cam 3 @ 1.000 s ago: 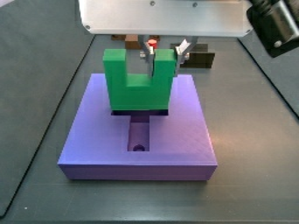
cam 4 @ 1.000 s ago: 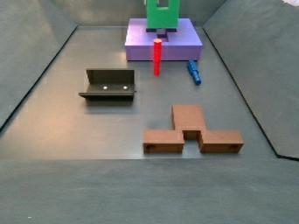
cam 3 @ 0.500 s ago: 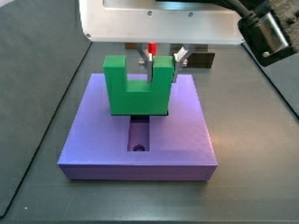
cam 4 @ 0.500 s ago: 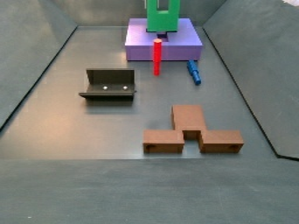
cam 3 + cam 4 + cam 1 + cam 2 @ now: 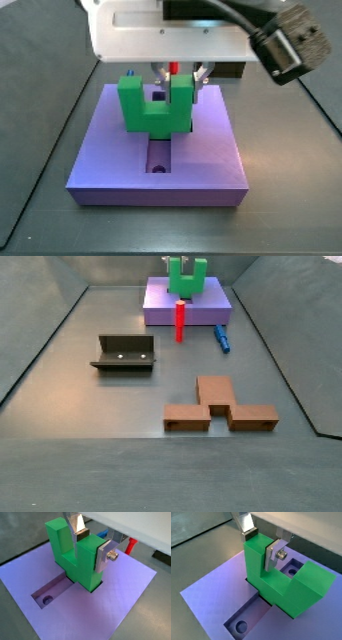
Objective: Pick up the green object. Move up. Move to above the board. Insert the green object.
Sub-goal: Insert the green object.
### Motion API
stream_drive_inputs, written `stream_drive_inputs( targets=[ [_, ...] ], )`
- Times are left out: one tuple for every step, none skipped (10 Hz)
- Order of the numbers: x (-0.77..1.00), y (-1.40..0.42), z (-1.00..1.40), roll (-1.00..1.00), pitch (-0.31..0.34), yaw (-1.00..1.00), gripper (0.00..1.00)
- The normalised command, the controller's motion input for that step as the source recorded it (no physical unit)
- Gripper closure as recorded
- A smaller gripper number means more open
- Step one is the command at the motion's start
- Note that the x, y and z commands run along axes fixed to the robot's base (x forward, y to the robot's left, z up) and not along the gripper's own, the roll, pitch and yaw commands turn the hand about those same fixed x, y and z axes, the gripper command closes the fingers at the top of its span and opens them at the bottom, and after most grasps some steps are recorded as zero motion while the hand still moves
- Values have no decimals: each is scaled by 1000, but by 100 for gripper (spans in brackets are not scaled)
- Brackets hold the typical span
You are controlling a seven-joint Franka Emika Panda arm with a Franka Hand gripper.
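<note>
The green object (image 5: 80,568) is a bright green U-shaped block standing prongs-up, with its base down in the cross-shaped recess (image 5: 50,592) of the purple board (image 5: 123,599). It also shows in both side views (image 5: 140,110) (image 5: 186,284) and in a wrist view (image 5: 284,587). My gripper (image 5: 92,544) comes down from above and is shut on one prong. One finger is in the notch and the other is on the prong's outer face. The gripper also shows in a wrist view (image 5: 263,543) and a side view (image 5: 183,78). The board (image 5: 207,165) lies flat.
A thin red cylinder (image 5: 181,318) stands in front of the board, with a blue piece (image 5: 222,338) beside it. The dark fixture (image 5: 123,353) stands mid-floor and brown blocks (image 5: 221,404) lie nearer. A dark olive block (image 5: 230,68) sits behind the board.
My gripper has moved straight down with the green object. The block's base has sunk from above the board into the recess.
</note>
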Motion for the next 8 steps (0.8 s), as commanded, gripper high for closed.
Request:
stream_drive_inputs(
  targets=[
    [-60,0,-791,141,-50,0,100],
    [0,0,-729,243,70,-14,100],
    [0,0,-529,221,204,-129,100],
    [9,0,-423,221,269,-169,100],
    [0,-14,-557,174,213,-194,100],
    [0,-91,-606,197,97,-143,100],
    [0,0,0,0,10,0,100],
    [0,0,0,0,0,0,100]
  ],
)
